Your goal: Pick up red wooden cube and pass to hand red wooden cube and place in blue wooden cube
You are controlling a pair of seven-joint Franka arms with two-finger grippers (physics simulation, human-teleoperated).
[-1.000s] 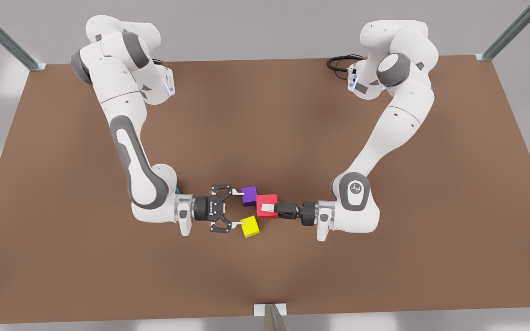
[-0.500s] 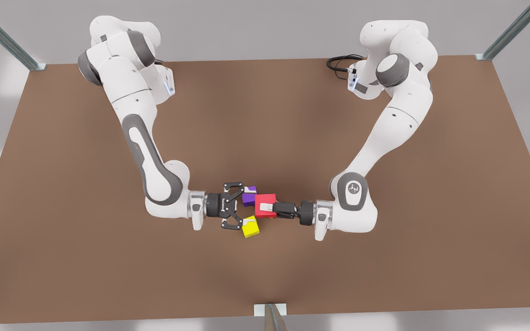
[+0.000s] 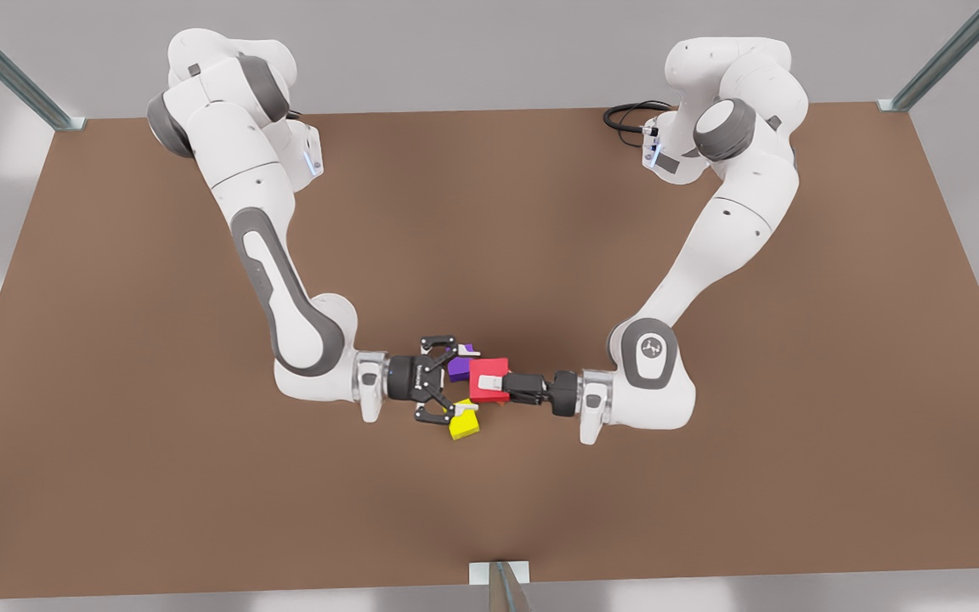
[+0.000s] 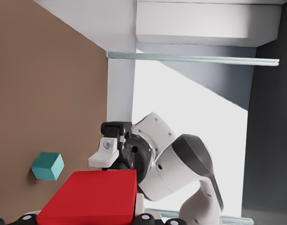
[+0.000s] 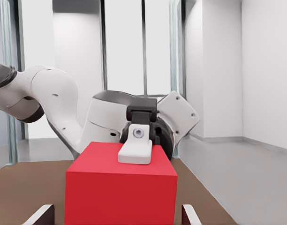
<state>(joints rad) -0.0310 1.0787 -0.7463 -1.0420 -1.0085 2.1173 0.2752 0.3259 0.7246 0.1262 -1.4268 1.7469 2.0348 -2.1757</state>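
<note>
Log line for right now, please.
stage: handover | left gripper: shut on red cube | right gripper: open, fingers flanking red cube, not gripping | teal cube: on table

No readable words, numbers or brand names anywhere in these frames. Only a small white emblem on the grey joint cap [image 3: 653, 348] of the arm at the front view's right, lower right of centre, too small to make out as letters. Plain unmarked faces on the red wooden cube [image 5: 120, 190].
</note>
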